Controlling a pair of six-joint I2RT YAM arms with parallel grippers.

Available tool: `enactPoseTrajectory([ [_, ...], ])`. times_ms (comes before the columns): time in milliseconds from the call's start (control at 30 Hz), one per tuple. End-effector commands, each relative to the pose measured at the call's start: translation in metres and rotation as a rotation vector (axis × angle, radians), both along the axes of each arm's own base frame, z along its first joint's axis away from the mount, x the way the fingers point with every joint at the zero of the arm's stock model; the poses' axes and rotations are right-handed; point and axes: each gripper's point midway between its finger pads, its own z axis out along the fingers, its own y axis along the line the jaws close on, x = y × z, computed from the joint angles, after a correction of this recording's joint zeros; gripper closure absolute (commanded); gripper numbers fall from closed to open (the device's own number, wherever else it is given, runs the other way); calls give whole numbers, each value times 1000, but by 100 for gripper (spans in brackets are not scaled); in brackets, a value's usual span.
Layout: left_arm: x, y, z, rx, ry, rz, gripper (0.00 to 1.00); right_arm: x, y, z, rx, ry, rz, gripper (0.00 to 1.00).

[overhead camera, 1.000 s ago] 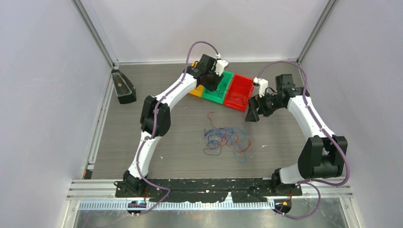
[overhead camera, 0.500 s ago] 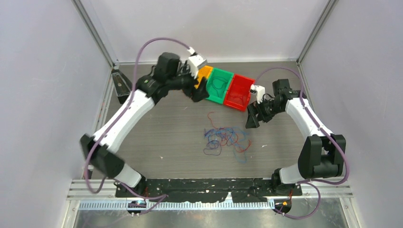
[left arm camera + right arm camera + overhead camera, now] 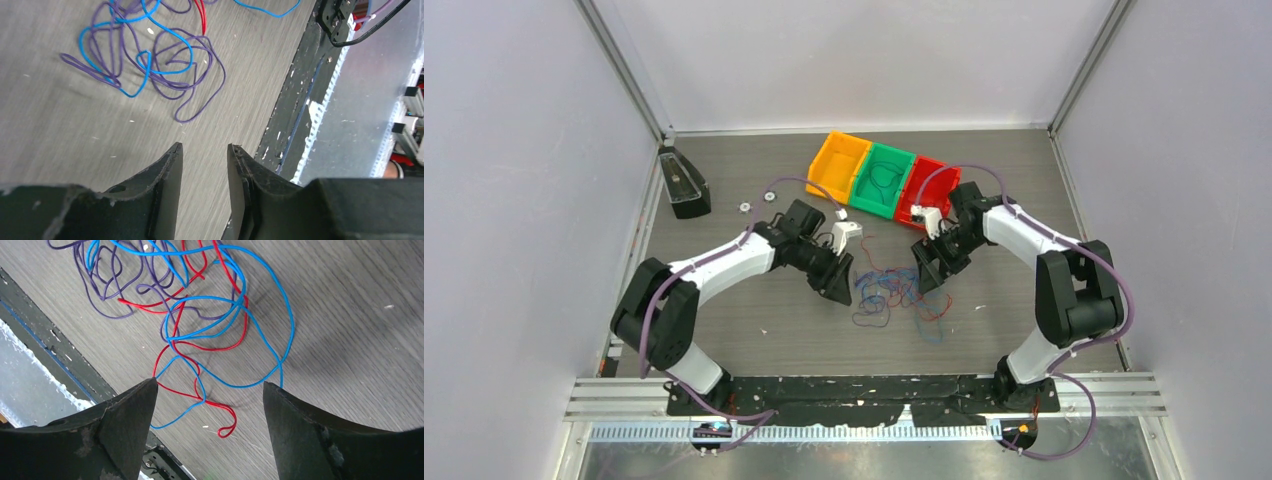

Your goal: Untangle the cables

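Cables [image 3: 900, 294] tangled on desk [image 3: 984, 340], near side of bins [image 3: 836, 165]. Left pincer [image 3: 204, 146] narrowly apart, right pincer [image 3: 210, 384] wide apart, both empty, same side of bins. We risk pinching several strands together, tightening the knot.

The middle of the table [image 3: 754, 330] is taken up by the cables [image 3: 894, 297], a loose tangle hemmed in by the left gripper [image 3: 839, 288] just beside its left edge and by the right gripper [image 3: 927, 275] over its far right edge, both with jaws parted. Bare tabletop is left along the tangle's near side, up to the black base rail [image 3: 864, 388]. The far side is closed off by the orange bin [image 3: 837, 165], green bin [image 3: 881, 180] and red bin [image 3: 924, 190] set in a row, and a black box [image 3: 683, 183] stands by the left wall.
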Motion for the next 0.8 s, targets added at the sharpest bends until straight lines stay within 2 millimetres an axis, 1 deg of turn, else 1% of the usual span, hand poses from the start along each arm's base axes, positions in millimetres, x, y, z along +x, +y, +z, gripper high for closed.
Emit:
enactPoseTrajectory([
  [0,-17,-25,2,-102,55,-5,61,9,10,-1,3,-17,-24,18],
  [100,-9,-25,-5,-65,9,27,61,8,22,-3,22,-4,-6,18],
  [133,-7,-25,-7,-63,-2,29,60,11,25,-2,33,-13,-9,18],
  [167,-7,-25,-8,-68,-9,25,60,11,30,-1,35,-18,0,18],
  [267,-8,-29,-9,-126,-57,-19,58,19,44,6,54,-88,29,18],
  [300,-8,-29,-9,-139,-82,-36,57,19,50,7,59,-99,42,18],
  [333,-9,-28,-9,-151,-106,-49,57,23,54,9,61,-125,49,16],
  [367,-10,-27,-10,-156,-122,-54,56,23,60,8,47,-143,65,14],
  [400,-11,-26,-10,-164,-133,-56,55,29,65,9,47,-168,73,11],
  [433,-13,-24,-10,-172,-139,-54,53,28,71,8,29,-186,89,9],
  [467,-16,-21,-11,-182,-137,-48,50,34,76,9,25,-207,96,4],
  [500,-14,-20,-6,-200,-148,-34,48,34,82,8,13,-220,111,2],
  [533,-15,-16,-6,-213,-144,-13,46,39,88,7,11,-229,119,4],
  [600,-8,-6,-1,-229,-137,52,42,41,99,6,5,-246,140,5],
  [667,3,6,4,-251,-132,134,36,40,113,4,-3,-266,175,5],
  [700,6,13,5,-256,-132,172,32,41,116,2,-11,-277,183,5],
  [733,9,20,6,-257,-144,205,27,38,123,-2,-16,-276,204,5],
  [767,9,26,6,-253,-156,227,24,39,125,-5,-27,-280,211,5],
])
